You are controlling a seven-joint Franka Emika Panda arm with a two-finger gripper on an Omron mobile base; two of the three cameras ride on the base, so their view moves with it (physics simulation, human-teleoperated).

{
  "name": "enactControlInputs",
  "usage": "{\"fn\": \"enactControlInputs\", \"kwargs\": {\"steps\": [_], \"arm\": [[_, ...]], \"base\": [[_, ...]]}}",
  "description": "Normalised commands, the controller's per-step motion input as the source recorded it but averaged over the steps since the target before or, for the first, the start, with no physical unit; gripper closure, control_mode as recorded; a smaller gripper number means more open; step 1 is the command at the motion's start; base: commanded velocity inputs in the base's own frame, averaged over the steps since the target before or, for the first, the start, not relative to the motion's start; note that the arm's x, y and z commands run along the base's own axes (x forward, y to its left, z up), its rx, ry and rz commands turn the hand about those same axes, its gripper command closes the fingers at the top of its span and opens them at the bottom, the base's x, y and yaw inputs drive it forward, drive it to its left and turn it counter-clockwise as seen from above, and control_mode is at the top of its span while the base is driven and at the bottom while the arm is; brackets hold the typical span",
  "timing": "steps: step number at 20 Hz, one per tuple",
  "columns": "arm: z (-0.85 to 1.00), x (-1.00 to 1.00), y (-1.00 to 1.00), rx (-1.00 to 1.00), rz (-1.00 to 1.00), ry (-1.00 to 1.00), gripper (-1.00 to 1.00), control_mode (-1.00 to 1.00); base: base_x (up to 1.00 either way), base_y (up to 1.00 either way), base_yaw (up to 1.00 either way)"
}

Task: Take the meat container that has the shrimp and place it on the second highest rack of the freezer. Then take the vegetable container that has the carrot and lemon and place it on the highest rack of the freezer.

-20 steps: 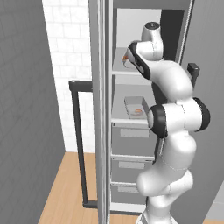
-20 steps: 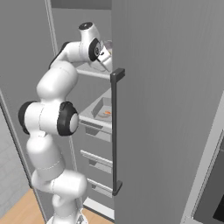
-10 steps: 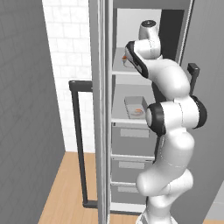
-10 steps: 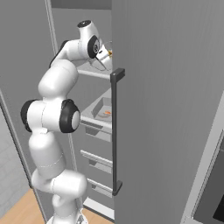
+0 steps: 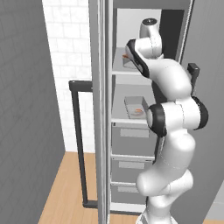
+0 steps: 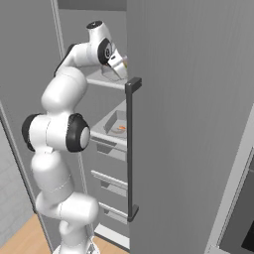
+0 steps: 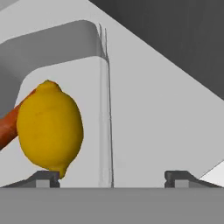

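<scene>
The vegetable container, a clear tub with a yellow lemon and an orange carrot, rests on the highest rack of the freezer. My gripper is open, with its fingertips wide apart on either side of the tub's thin wall and not pressing on it. In the left base view the hand sits right over the tub. The meat container with the shrimp lies on the second highest rack; it also shows in the right base view.
The freezer's open door with its long black bar handle stands close to the right of the arm. Another black bar handle hangs left of the cabinet's edge. Grey drawer fronts sit below the racks.
The jaws, shut on the vegetable container's wall a second ago, have spread open and let it go on the highest rack. The hand has turned slightly upright.
</scene>
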Motion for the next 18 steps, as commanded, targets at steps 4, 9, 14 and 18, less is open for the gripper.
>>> {"fn": "enactControlInputs", "kwargs": {"steps": [4, 9, 14, 18], "arm": [[0.01, -0.87, 0.03, 0.00, 0.07, -0.08, -1.00, -1.00], [-0.07, -0.34, 0.13, 0.00, 0.04, -0.09, -1.00, -1.00], [-0.02, -0.02, 0.17, 0.00, 0.00, -0.18, -1.00, -1.00], [0.20, -0.67, 0.00, 0.00, 0.02, -0.19, -1.00, -1.00]], "base": [[0.00, 0.00, 0.00], [0.00, 0.00, 0.00], [0.00, 0.00, 0.00], [0.00, 0.00, 0.00]]}}
